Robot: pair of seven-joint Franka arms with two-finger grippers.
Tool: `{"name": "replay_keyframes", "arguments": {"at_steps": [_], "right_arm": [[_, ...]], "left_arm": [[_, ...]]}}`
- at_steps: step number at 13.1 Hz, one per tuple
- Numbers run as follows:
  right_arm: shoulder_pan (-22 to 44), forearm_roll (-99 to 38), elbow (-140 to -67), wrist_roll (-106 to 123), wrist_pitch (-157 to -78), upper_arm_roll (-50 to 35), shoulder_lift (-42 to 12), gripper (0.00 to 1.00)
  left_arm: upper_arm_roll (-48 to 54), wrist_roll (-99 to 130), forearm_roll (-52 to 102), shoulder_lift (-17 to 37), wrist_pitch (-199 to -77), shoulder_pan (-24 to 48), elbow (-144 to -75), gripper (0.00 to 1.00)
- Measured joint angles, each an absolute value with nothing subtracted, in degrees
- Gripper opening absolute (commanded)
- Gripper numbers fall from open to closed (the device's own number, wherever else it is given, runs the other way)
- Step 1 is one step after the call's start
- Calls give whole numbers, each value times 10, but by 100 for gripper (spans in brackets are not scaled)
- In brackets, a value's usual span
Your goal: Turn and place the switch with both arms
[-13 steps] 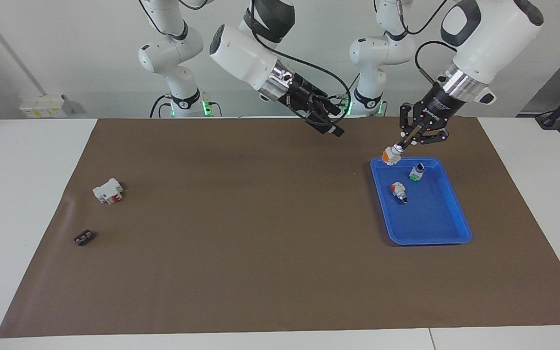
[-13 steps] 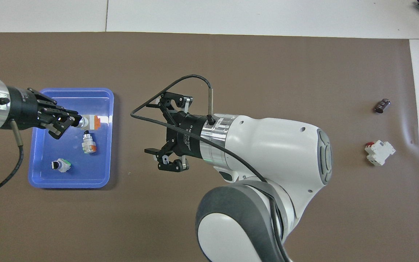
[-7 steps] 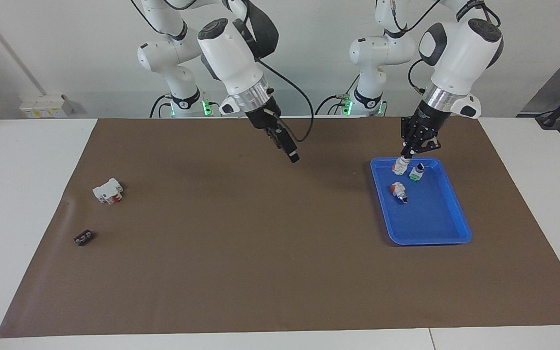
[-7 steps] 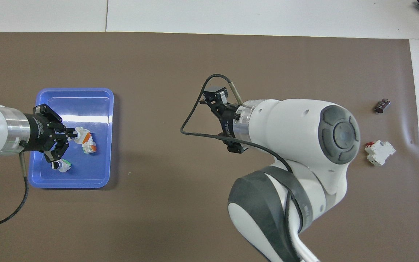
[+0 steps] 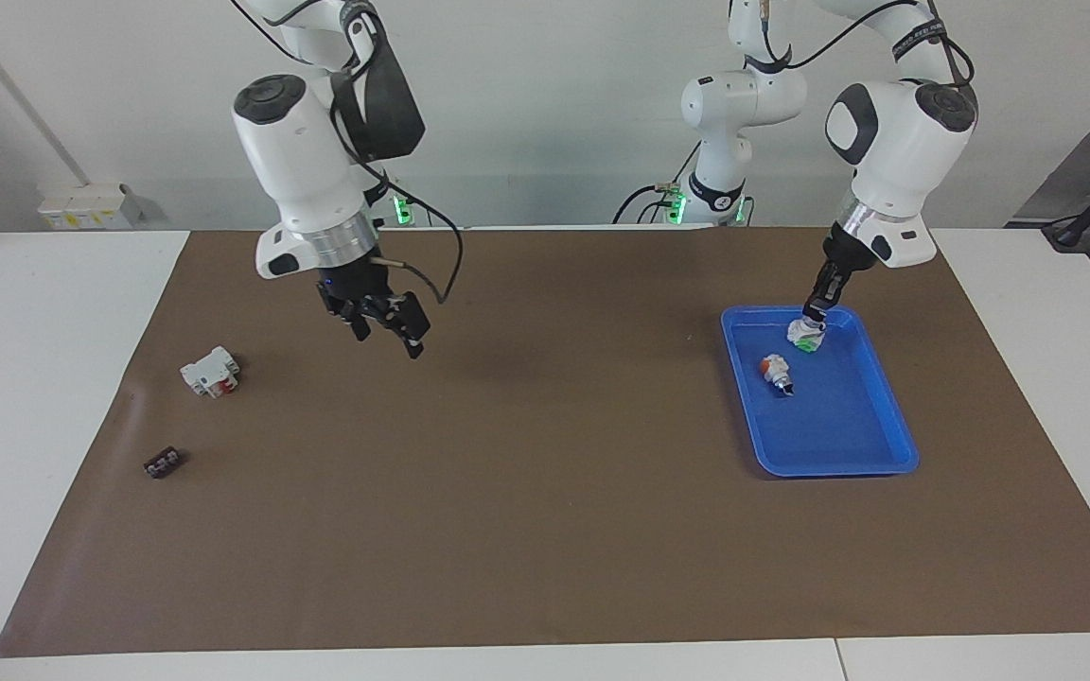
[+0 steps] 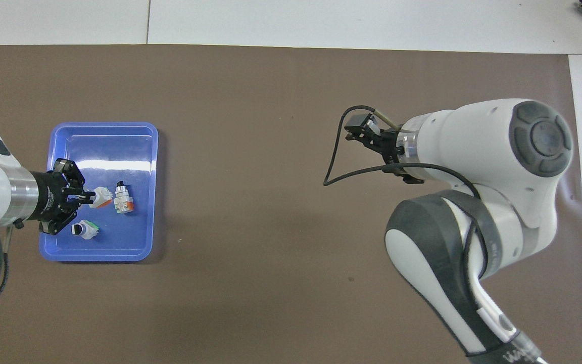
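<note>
My left gripper (image 5: 816, 310) is shut on a white switch (image 5: 800, 331) with an orange end block and holds it above the blue tray (image 5: 838, 467). In the overhead view the left gripper (image 6: 87, 197) holds that switch (image 6: 102, 197) pointing sideways, next to a second orange-ended switch (image 6: 123, 198). That second switch (image 5: 776, 370) lies on the tray floor. A green-ended switch (image 6: 85, 230) stands in the tray too. I cannot tell whether the held switch touches the tray. My right gripper (image 5: 386, 328) is open and empty above the bare mat; it also shows in the overhead view (image 6: 367, 132).
A boxy white part with red (image 5: 210, 371) and a small black ribbed block (image 5: 162, 463) lie on the brown mat toward the right arm's end; the right arm hides both in the overhead view, the white part (image 6: 527, 212) and the block (image 6: 530, 146).
My left gripper has lowered the switch toward the tray, above the other two. My right arm has swung away from the tray toward its own end of the table.
</note>
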State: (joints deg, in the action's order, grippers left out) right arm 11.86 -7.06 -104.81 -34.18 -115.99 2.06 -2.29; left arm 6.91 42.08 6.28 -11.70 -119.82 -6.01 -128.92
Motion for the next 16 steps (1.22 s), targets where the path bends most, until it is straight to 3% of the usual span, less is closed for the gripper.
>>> {"name": "replay_keyframes", "arguments": {"at_steps": [3, 4, 5, 7, 10, 16], "right_arm": [[60, -68, -1043, -254, -1081, 22, 14, 100], [46, -67, -1032, -233, -1049, 23, 24, 100], [34, -63, -1013, -212, -1015, 23, 30, 100], [21, -36, -966, -179, -961, 25, 32, 100], [20, -27, -912, -163, -899, 43, 33, 100], [21, 13, -904, -115, -867, 41, 33, 100]], "left_arm": [[70, 244, 63, -117, -1197, -65, -1323, 0], [71, 201, 63, -117, -1197, -65, -1333, 18], [72, 154, 63, -117, -1197, -64, -1342, 51], [73, 67, 63, -117, -1197, -64, -1347, 71], [71, -13, 63, -117, -1197, -67, -1347, 77], [68, -224, 63, -107, -1230, -132, -1349, 80]]}}
